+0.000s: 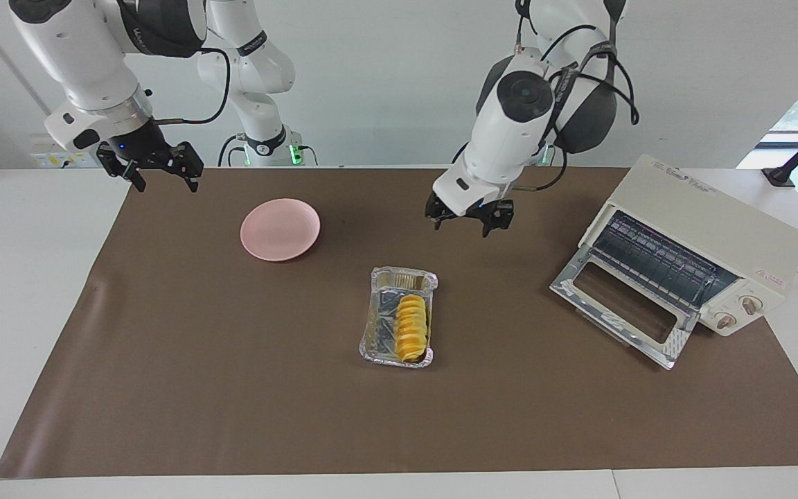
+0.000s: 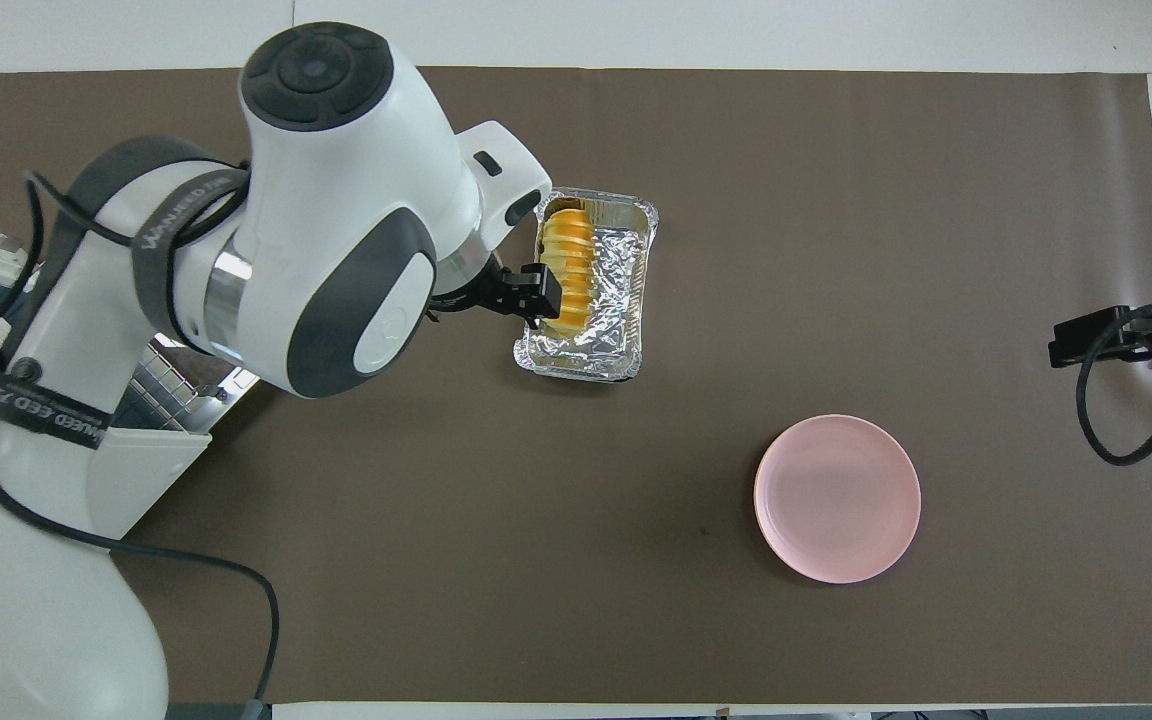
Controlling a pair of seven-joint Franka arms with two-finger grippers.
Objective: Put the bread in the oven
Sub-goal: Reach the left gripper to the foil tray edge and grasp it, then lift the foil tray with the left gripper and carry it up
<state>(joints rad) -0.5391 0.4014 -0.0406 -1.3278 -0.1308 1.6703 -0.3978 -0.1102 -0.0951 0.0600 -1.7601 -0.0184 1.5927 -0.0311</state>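
The left gripper point(image 1: 469, 215) hangs in the air with its fingers spread and nothing in them. The bread point(image 1: 413, 327) lies in the foil tray point(image 1: 378, 315), farther from the robots than the spot under this gripper. The loaf's long way points away from the robots. The oven point(image 1: 707, 235) sits open at the left arm's end. The right gripper point(image 1: 152, 168) waits, spread too, much farther from the bread.

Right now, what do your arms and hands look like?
Both arms have glossy white shells with dark grey joint caps and loose black cables. The left hand and right hand are black, two-fingered, on white wrist blocks.
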